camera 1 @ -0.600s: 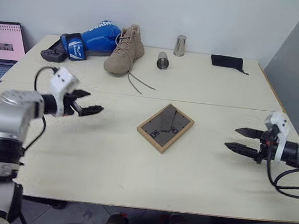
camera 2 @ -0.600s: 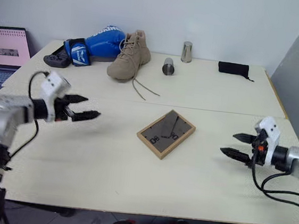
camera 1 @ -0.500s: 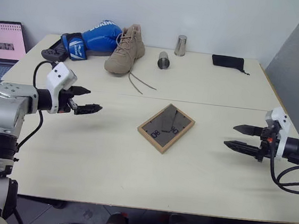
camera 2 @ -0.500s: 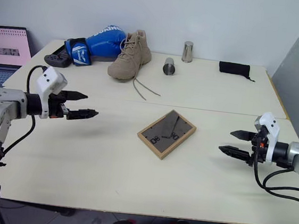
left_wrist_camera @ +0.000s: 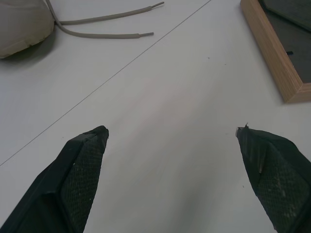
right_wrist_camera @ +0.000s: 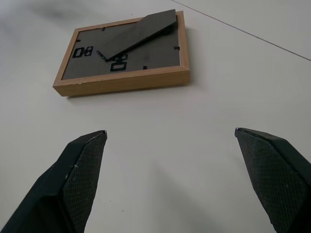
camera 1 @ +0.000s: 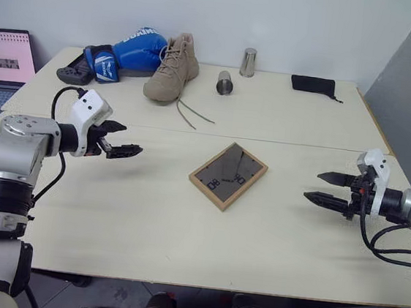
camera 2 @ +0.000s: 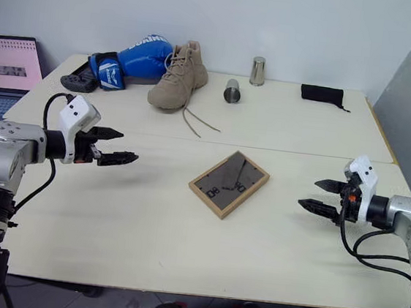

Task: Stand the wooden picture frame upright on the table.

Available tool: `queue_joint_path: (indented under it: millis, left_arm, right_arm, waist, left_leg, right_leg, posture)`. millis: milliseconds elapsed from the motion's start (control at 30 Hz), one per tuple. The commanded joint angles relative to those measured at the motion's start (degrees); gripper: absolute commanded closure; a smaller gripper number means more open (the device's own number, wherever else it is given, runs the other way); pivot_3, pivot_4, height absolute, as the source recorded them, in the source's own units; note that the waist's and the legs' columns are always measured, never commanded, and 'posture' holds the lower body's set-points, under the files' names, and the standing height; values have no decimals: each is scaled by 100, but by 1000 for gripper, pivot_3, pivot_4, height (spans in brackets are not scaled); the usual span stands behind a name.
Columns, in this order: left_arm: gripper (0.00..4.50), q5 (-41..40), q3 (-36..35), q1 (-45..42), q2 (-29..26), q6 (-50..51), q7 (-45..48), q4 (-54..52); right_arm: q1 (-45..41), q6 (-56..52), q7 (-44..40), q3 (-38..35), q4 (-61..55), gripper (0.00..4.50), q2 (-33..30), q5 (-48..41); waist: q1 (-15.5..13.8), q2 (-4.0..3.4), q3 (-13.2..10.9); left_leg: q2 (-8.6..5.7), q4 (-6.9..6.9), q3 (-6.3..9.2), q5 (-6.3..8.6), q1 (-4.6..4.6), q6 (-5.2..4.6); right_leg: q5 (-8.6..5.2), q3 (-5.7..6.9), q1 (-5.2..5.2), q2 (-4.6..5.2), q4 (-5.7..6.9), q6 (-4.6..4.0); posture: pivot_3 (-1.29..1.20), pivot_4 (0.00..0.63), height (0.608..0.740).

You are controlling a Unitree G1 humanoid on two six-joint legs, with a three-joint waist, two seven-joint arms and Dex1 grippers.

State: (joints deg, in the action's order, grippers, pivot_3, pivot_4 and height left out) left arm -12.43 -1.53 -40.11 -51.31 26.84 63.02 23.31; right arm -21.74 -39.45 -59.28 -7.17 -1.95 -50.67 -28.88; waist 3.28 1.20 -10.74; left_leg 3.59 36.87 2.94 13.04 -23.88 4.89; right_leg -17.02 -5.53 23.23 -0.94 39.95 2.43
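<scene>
Wooden picture frame flat near the middle of the table, dark grey back up, hinged prop folded against it, turned corner-on to the near edge. Left gripper off to one side, right gripper off to the other, both well apart from the frame, fingers spread wide, holding nothing. Bare tabletop between each gripper and the frame. Farther back: tan boot with laces trailing toward the frame, blue boxing glove, two metal cups, black pouch. Laptop beyond the table's left end.
</scene>
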Motion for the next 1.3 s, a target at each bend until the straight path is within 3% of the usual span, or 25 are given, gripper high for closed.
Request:
queue_joint_path:
  millis: [33, 567, 667, 800, 900, 1100, 1300]
  left_arm:
    - [387, 40, -5, -128, 151, -240, -29, 143]
    - [4010, 917, 862, -964, 1890, -1828, -453, 1825]
    - [4490, 985, 918, -1040, 2131, -2006, -460, 1961]
    - [4490, 1053, 1113, -946, 2379, -1902, -305, 1754]
    - [4490, 1097, 1439, -591, 2294, -1702, 225, 1077]
    - [4490, 936, 1441, -104, 2006, -1133, 570, -4]
    - [4490, 1011, 1356, 48, 1843, -1010, 421, -162]
  right_arm:
    - [-135, 200, 398, -56, -56, 557, 183, 189]
    - [-690, 781, 1683, 1343, 523, 4476, 1487, 1687]
    - [-761, 914, 1758, 1449, 699, 4500, 1681, 1850]
    - [-1072, 1052, 1963, 1586, 1017, 4500, 2130, 2025]
    - [-1377, 1220, 1967, 1841, 1310, 4500, 2431, 2254]
    - [-1779, 1404, 2093, 1852, 1795, 4500, 2965, 2372]
    - [-1468, 1257, 1839, 1829, 1375, 4500, 2709, 2392]
  waist:
    - [-2, 0, 0]
    - [-11, 0, 0]
    - [-13, 0, 0]
    - [22, 0, 0]
    - [66, -1, 1]
    - [87, -1, 1]
    - [86, -1, 1]
  left_leg:
    - [0, 1, 0, 0, 0, 0]
    - [-2, 6, 1, 0, -2, 0]
    - [-3, 6, 0, 0, -2, 0]
    - [-2, 5, 0, 0, -2, 0]
    - [-2, 3, 1, -1, 2, 0]
    - [-2, 3, 4, -1, 1, 1]
    - [-2, 4, 5, -1, 1, 0]
  right_leg:
    - [0, 0, 0, 0, 0, 0]
    - [1, 0, 0, 0, 3, -1]
    - [1, 0, 0, 2, 3, -1]
    - [2, -1, 0, 1, 4, -1]
    - [2, -1, 0, -1, 8, -1]
    - [2, 0, 0, 1, 11, -2]
    - [2, 1, 0, 1, 12, -2]
  posture:
    - [0, 150, 740]
    - [0, 150, 740]
    - [0, 150, 740]
    - [0, 150, 740]
    - [0, 150, 740]
    - [0, 150, 740]
    - [0, 150, 740]
